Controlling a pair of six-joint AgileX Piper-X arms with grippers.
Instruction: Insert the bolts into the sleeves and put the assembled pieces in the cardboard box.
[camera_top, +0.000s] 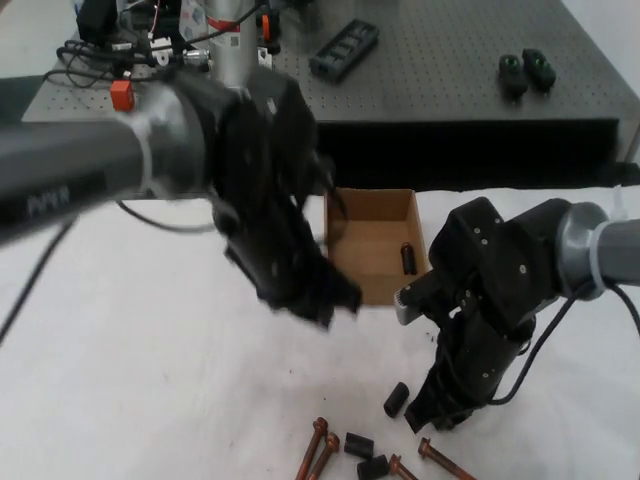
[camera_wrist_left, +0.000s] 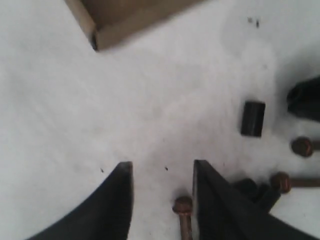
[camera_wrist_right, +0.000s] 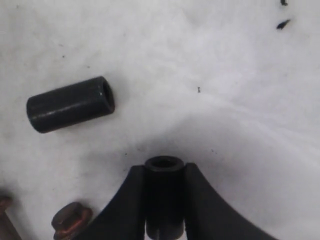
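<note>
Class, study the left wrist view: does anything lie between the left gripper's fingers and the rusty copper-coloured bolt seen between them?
Nothing visible does. The left gripper is open, and the rusty copper-coloured bolt lies on bare white cloth in the gap, close to one finger. The short black cylindrical sleeve lies well aside.

A white cloth (camera_top: 150, 380) fronts a perforated table (camera_top: 450, 60) bearing cables (camera_top: 88, 52) and a black tray (camera_top: 343, 48).

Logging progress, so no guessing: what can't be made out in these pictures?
High view: blurred left arm covers the cardboard box's near corner; the dark piece inside is too small to judge.
High view: bolts run off the bottom edge.
Right wrist view: right gripper hides the held sleeve's sides.
</note>
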